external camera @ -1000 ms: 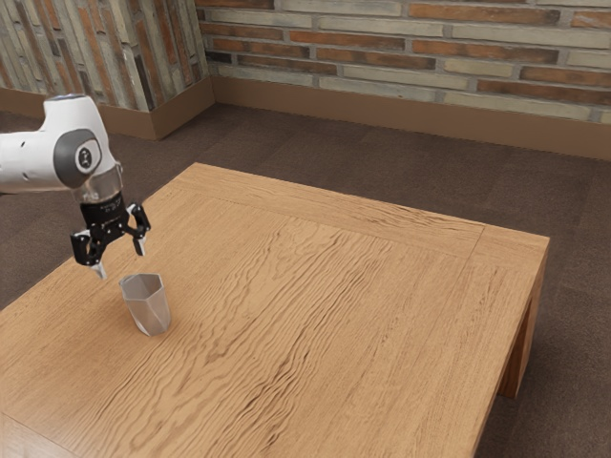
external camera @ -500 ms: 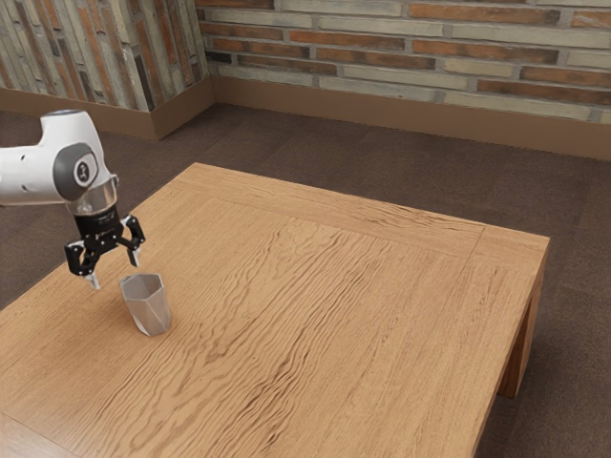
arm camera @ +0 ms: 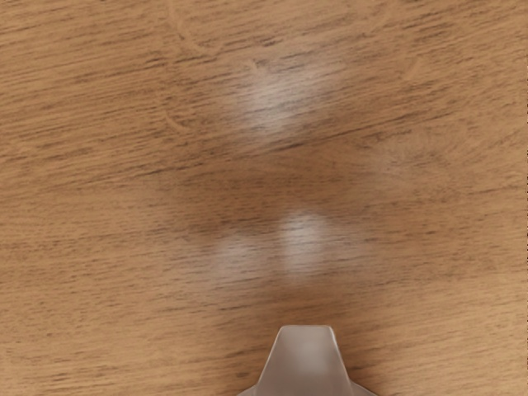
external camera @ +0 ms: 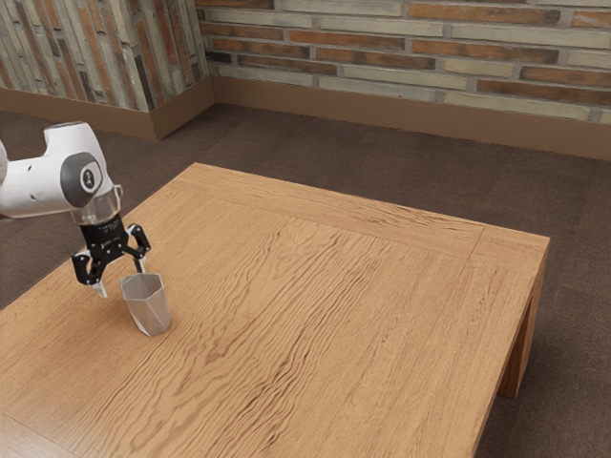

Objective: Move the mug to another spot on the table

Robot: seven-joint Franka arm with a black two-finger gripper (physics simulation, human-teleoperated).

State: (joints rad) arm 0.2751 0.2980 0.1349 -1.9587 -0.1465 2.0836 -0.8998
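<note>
The mug point(external camera: 146, 303), a pale grey faceted vessel, stood upright on the bench point(external camera: 334, 286), in the part toward the exterior view's left and well apart from the far and right-hand edges. Its mouth was open upward and nothing was seen inside it.

The white arm point(external camera: 57, 176) entered from the exterior view's left. The black hand point(external camera: 119, 275) hung low at the mug's rim, on the side toward the exterior view's left. Its fingers were spread apart and held nothing. One finger point(external camera: 140, 263) stood close behind the rim; whether it touched the rim could not be determined. The other finger pointed down at bare wood beside the mug.

In the wrist view, wood grain of the bench point(arm camera: 124, 124) lay below the hand. A blurred grey shape, taken as part of the mug point(arm camera: 304, 363), sat just under the hand.
</note>
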